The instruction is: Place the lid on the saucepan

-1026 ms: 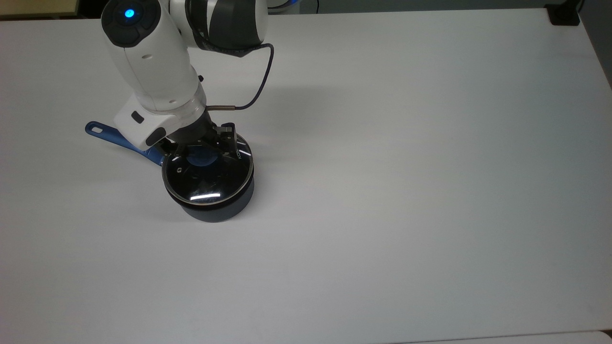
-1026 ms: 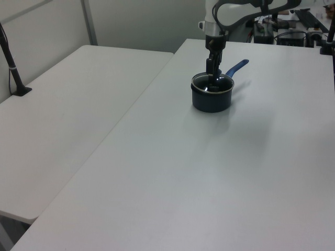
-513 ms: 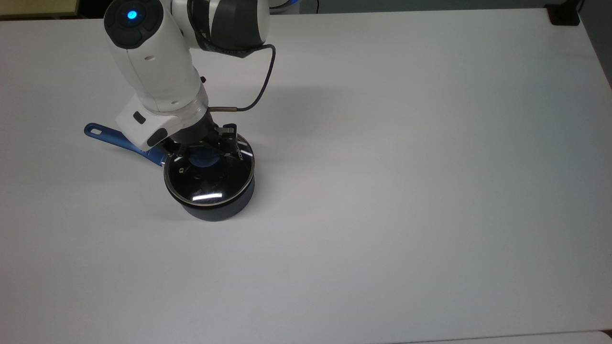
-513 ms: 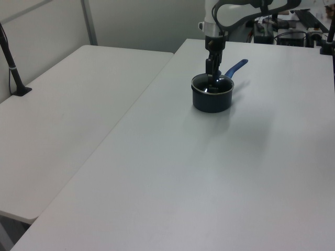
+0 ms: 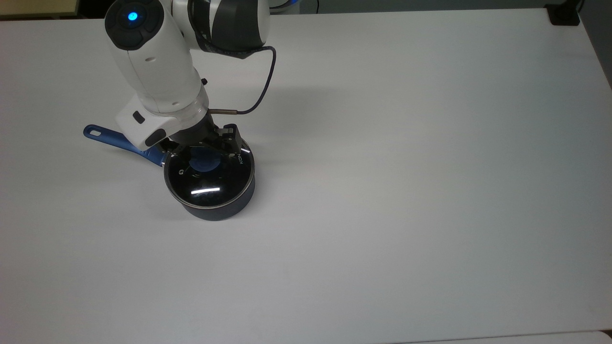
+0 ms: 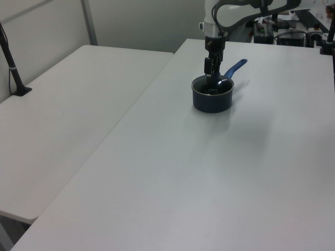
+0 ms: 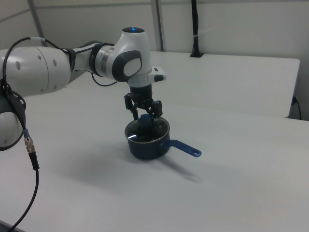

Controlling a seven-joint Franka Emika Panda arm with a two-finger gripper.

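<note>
Hovering just above the saucepan (image 5: pixel 213 198), my gripper (image 7: pixel 144 114) has its two fingers spread wide on either side of the blue knob (image 5: pixel 204 164), no longer clamping it. The lid (image 5: pixel 208 179) lies level on the saucepan's rim, covering the opening all round, so I judge it seated and the job nearly finished. The knob sits at the lid's centre, which is why I came straight down over it. The saucepan stands on the white tabletop (image 5: pixel 406 191), toward the top view's left, its long blue handle (image 5: pixel 114 138) pointing further left under my wrist. Next I would lift straight up, keeping the fingers clear of the knob.
</note>
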